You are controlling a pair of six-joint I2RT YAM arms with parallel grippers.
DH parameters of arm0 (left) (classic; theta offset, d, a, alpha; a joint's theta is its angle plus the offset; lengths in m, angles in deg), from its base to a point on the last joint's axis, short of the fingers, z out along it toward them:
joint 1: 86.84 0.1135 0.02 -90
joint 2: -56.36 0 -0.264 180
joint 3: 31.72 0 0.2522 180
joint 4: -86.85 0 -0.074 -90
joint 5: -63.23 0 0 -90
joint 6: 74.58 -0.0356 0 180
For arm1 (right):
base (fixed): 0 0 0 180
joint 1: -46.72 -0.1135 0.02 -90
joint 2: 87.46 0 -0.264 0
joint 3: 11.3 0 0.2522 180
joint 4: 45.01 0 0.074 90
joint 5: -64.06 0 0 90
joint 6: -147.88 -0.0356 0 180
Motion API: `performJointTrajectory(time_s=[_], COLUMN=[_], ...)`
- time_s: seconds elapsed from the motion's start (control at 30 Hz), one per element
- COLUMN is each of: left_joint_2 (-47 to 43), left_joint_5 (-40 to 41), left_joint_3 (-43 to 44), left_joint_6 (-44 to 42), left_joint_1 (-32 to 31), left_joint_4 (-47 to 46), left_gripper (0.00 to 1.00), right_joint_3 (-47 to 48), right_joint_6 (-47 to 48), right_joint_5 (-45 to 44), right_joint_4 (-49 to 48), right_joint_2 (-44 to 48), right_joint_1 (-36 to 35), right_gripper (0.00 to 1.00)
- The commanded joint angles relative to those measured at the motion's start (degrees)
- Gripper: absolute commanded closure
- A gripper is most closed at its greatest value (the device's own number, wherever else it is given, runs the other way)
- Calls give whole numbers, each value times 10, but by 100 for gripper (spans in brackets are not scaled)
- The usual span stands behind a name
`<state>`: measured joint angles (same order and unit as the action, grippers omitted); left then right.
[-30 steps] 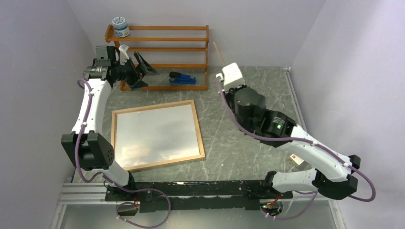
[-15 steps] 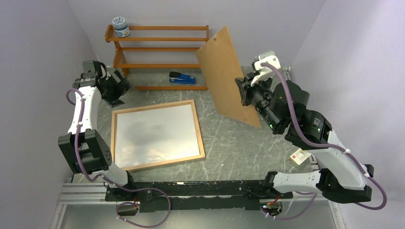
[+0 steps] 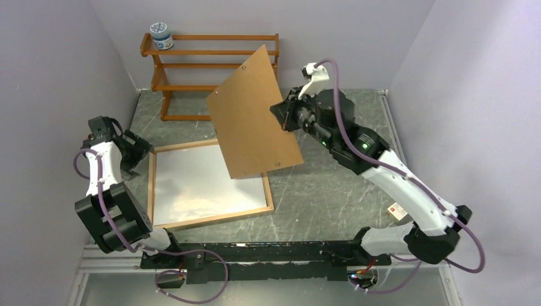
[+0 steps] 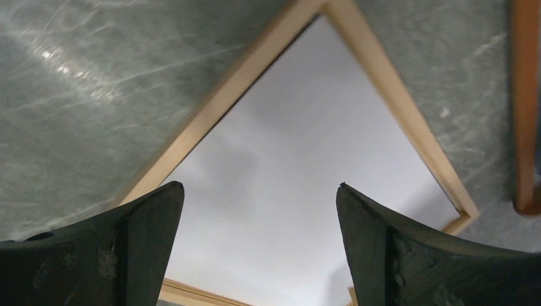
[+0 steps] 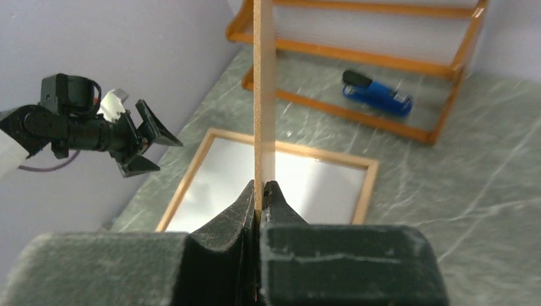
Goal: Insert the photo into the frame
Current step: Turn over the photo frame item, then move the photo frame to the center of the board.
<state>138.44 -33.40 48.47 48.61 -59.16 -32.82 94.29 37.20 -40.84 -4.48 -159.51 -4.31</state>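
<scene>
The frame (image 3: pixel 152 191) of thin light wood lies flat on the table, its inside a pale grey sheen (image 4: pixel 306 166). The photo is out of view. My right gripper (image 3: pixel 285 115) is shut on the edge of a flat brown backing board (image 3: pixel 252 115). The board hangs tilted in the air over the frame's far right corner. In the right wrist view the board (image 5: pixel 263 95) stands edge-on between the closed fingers (image 5: pixel 260 186). My left gripper (image 3: pixel 137 153) is open and empty just left of the frame's far left corner. Its view looks down at the frame's corner (image 4: pixel 236 83).
An orange-brown shelf rack (image 3: pixel 210 51) stands at the back wall with a white jar (image 3: pixel 161 36) on top. A blue stapler (image 5: pixel 375 94) lies under the rack. A small white label (image 3: pixel 398 210) lies at the right. Walls close in on both sides.
The right arm has swung the backing board left, from the back right to above the frame. The left arm has drawn back from the rack to the frame's left side, still open.
</scene>
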Motion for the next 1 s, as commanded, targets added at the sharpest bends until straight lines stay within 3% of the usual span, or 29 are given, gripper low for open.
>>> performJointTrajectory(time_s=[0.0, 0.2, 0.43, 0.57, 0.77, 0.97], left_joint_2=[-18, 10, 89, 104, 126, 116], left_joint_5=[32, 58, 45, 11, 22, -87], left_joint_3=[-47, -98, -59, -56, -49, -53], left_joint_6=[15, 5, -42, -68, -77, -82], left_joint_1=[21, 30, 32, 33, 33, 33], left_joint_4=[-45, -78, -74, -98, -97, -122], left_gripper=[6, 6, 6, 6, 6, 6], right_joint_3=[-57, -157, -226, -257, -270, -262], right_joint_6=[-151, -229, -249, -257, -272, -255], right_joint_5=[174, 270, 330, 355, 377, 375], right_joint_4=[-173, -256, -295, -314, -330, -309], right_joint_2=[-5, 1, 21, 44, 74, 86], right_joint_1=[73, 146, 200, 226, 265, 288], right_gripper=[100, 100, 100, 100, 100, 100])
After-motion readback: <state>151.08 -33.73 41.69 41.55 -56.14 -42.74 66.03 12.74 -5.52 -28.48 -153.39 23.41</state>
